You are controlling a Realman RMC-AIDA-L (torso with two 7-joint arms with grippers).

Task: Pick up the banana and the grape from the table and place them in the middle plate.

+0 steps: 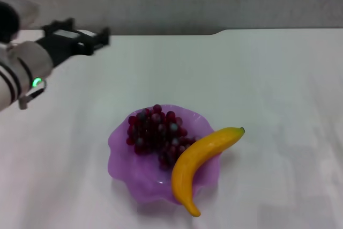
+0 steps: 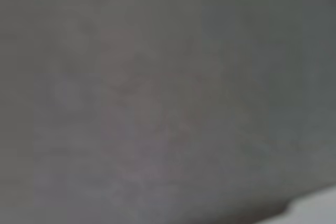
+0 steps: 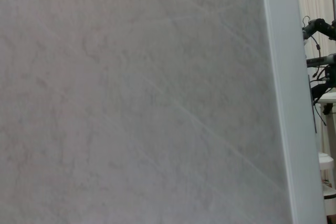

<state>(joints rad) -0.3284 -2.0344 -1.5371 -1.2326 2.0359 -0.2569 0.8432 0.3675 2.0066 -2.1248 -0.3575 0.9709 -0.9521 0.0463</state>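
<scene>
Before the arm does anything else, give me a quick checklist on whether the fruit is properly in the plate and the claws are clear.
1. grape inside the middle plate: ok.
2. banana settled in the plate: not ok, it lies across the rim with both ends overhanging.
3. No fruit left on the table: ok.
4. left claw clear of the plate: ok, raised at the far left.
5. Left claw empty: ok.
6. Right claw position: cannot tell, not in view.
</scene>
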